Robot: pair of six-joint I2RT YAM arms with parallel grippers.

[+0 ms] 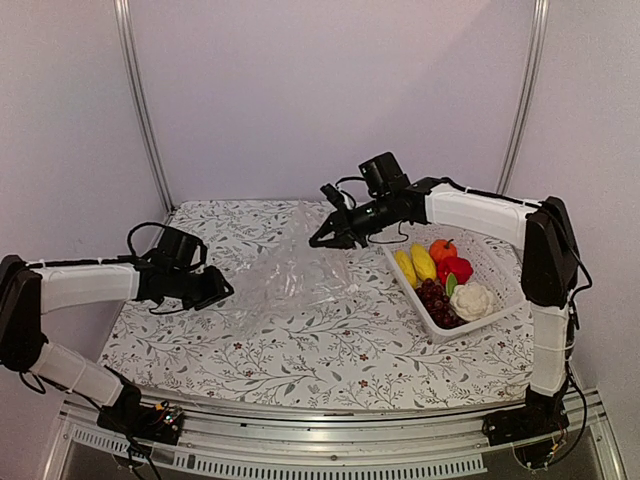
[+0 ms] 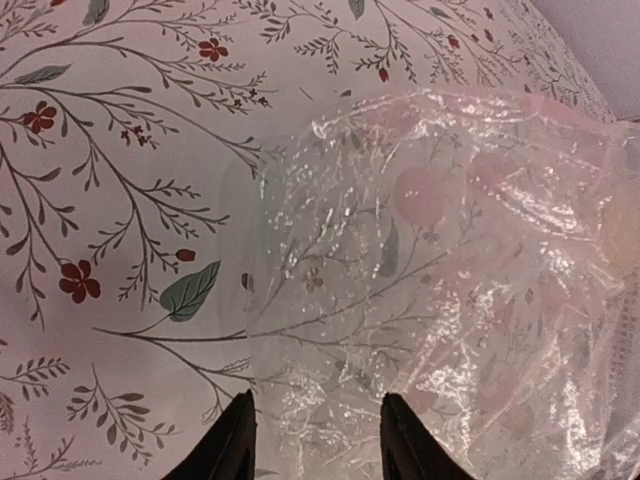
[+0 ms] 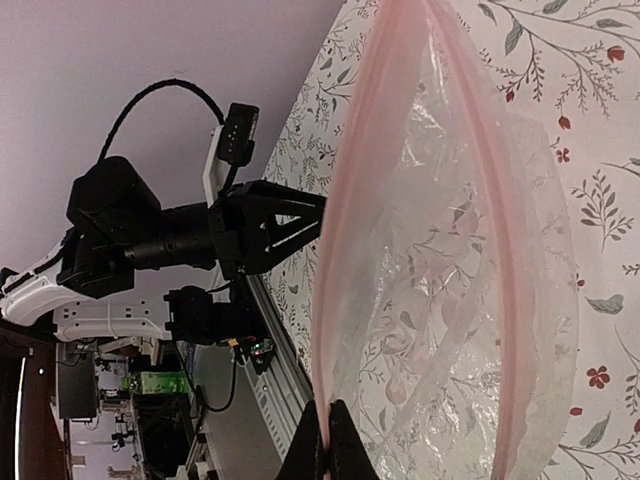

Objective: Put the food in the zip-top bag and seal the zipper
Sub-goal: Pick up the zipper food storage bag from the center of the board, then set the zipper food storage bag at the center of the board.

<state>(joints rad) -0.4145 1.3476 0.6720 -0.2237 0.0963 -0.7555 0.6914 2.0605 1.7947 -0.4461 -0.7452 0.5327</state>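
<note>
Floral table holds the zip-top bag mid-surface, with the food in the white basket at right. The right pincer pinches the zipper. The left pincer, spread, should take the opposite lip squarely to hold the mouth wide.

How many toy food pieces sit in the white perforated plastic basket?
7: two yellow pieces on the left, orange pumpkin farthest back, red pepper central, green piece between it and the cauliflower, purple grape bunch and white cauliflower nearest. Others may hide beneath.
</note>
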